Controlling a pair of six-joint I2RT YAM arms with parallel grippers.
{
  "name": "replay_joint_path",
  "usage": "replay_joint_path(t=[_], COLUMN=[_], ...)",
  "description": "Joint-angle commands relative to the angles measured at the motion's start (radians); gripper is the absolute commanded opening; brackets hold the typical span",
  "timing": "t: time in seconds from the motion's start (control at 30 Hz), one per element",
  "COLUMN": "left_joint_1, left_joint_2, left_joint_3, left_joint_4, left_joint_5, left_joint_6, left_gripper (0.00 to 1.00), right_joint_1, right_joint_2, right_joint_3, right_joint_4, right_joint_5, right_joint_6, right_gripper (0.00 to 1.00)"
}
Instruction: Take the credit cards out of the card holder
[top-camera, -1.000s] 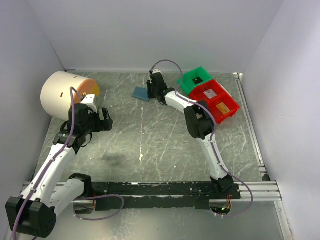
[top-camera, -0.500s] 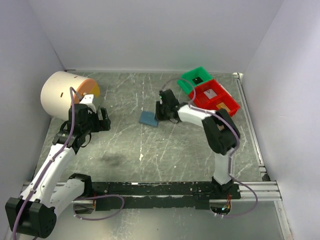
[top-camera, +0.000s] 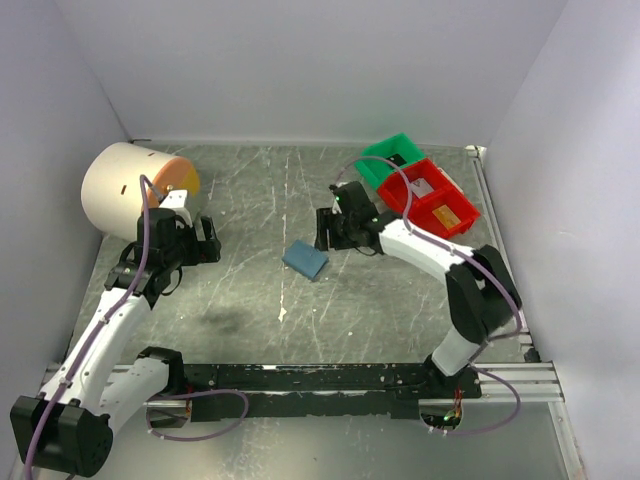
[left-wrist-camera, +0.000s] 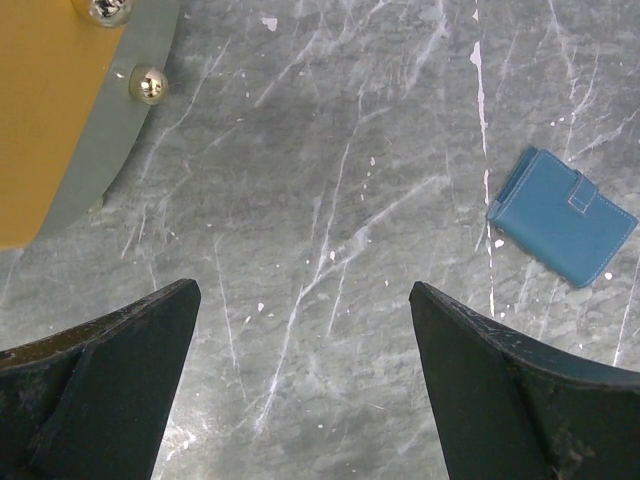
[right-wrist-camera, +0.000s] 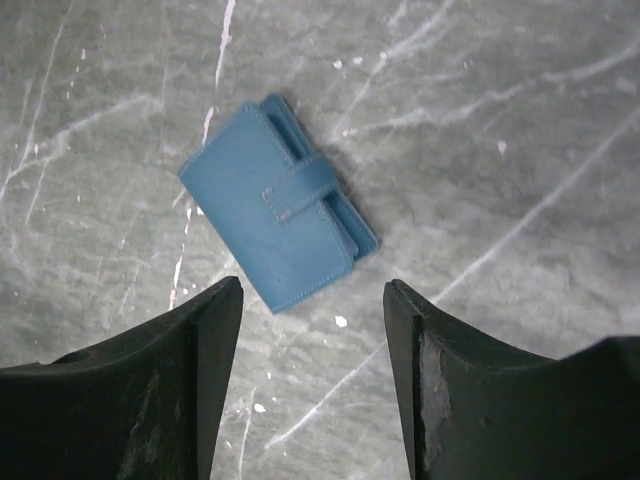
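Observation:
The card holder (top-camera: 305, 259), a small blue wallet folded shut with its strap across, lies flat on the grey table; it also shows in the right wrist view as the card holder (right-wrist-camera: 275, 217) and in the left wrist view as the card holder (left-wrist-camera: 562, 216). My right gripper (right-wrist-camera: 313, 296) is open just behind it, nothing between its fingers, and sits to the holder's right as the right gripper (top-camera: 328, 230). My left gripper (left-wrist-camera: 305, 295) is wide open over bare table at the left gripper (top-camera: 205, 243). The credit cards are hidden.
A big white cylinder with an orange face (top-camera: 125, 188) lies at the back left, close to my left arm. A green bin (top-camera: 385, 160) and a red bin (top-camera: 437, 198) with small items stand at the back right. Walls enclose the table.
My right gripper carried the card holder from the back of the table toward the middle, set it down and opened. The left arm stayed still.

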Motion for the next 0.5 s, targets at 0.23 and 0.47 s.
replay_joint_path(t=[0.23, 0.47], left_joint_1=[-0.006, -0.009], left_joint_2=[-0.019, -0.006], left_joint_3=[0.034, 0.037], left_joint_4=[-0.021, -0.018], left_joint_5=[-0.020, -0.019], left_joint_6=[-0.003, 0.000], left_gripper=[0.99, 0.99], right_joint_1=[-0.017, -0.016], right_joint_2=[0.285, 0.249], right_joint_3=[0.193, 0.130], right_joint_4=[-0.128, -0.115], right_joint_5=[-0.195, -0.178], right_joint_6=[-0.130, -0.136], right_gripper=[0.49, 0.37])
